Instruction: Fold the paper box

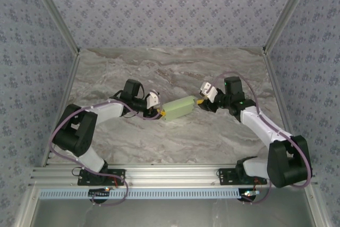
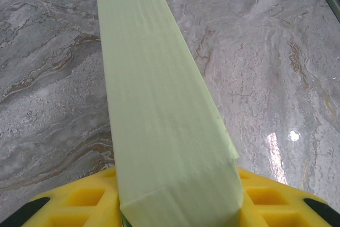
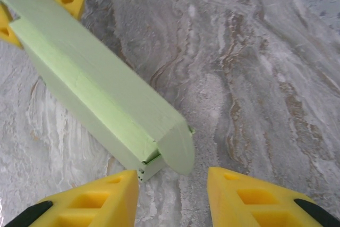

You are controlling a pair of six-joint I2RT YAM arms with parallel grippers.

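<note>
Left hand [image 1: 159,112] grips the paper box [image 1: 179,107] end; right hand [image 1: 200,101] open, just beside it

The grey-and-tan marbled table [image 1: 175,67] carries a long pale green paper box [image 1: 179,107] near its middle, lying slantwise, though whether it rests fully on the surface cannot be told.

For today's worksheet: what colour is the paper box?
The paper box is pale green, clearest in right wrist view.
</note>
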